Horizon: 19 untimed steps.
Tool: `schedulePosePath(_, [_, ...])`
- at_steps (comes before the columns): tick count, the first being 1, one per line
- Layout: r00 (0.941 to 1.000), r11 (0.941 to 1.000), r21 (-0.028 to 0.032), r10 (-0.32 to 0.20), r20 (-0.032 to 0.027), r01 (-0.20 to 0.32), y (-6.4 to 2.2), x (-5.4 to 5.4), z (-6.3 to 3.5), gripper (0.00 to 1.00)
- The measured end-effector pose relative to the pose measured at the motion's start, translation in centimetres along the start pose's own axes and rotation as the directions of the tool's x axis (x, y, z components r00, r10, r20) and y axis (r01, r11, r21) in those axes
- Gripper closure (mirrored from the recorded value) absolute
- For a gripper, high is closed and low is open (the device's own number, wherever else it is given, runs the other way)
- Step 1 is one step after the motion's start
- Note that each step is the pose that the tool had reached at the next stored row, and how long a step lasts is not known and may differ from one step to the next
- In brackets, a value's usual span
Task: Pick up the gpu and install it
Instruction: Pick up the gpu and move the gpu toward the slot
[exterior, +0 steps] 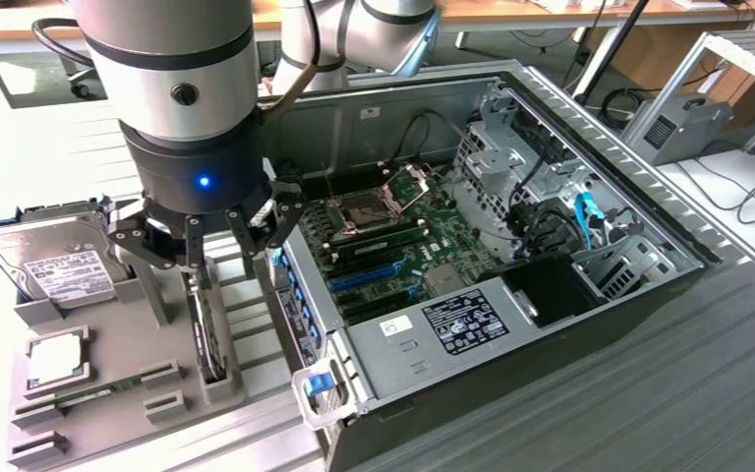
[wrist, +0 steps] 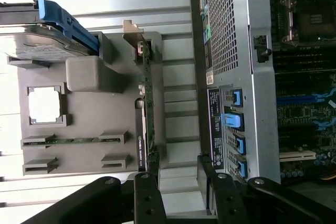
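The gpu (exterior: 207, 329) stands on its long edge in a slot of the grey holder tray (exterior: 115, 423), at the exterior view's left of the open computer case (exterior: 640, 295). In the wrist view the gpu (wrist: 149, 103) shows edge-on as a thin green board with its metal bracket at the far end. My gripper (exterior: 213, 264) hangs just above the card's upper edge and is open. In the wrist view my gripper (wrist: 178, 182) has one finger (wrist: 148, 190) lined up with the card's near end, the other toward the case. Nothing is held.
On the same tray sit a hard drive in a blue frame (exterior: 56, 261), a square processor (exterior: 56, 359) and a narrow memory stick (exterior: 95, 391). The case lies open with the motherboard (exterior: 397, 246) and blue slots (exterior: 358, 280) exposed. The case's metal wall (wrist: 236, 66) runs close beside the gripper.
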<state>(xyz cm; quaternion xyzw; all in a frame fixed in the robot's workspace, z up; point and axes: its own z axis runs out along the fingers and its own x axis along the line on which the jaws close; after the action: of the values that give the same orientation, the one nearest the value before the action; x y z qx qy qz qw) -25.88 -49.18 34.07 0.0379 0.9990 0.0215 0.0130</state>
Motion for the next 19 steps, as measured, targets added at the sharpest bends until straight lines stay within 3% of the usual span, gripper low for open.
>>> schedulePosePath(19, [1.0000,1.0000,0.0000,0.000,0.0000,0.000,-0.03,0.02,0.53,0.58])
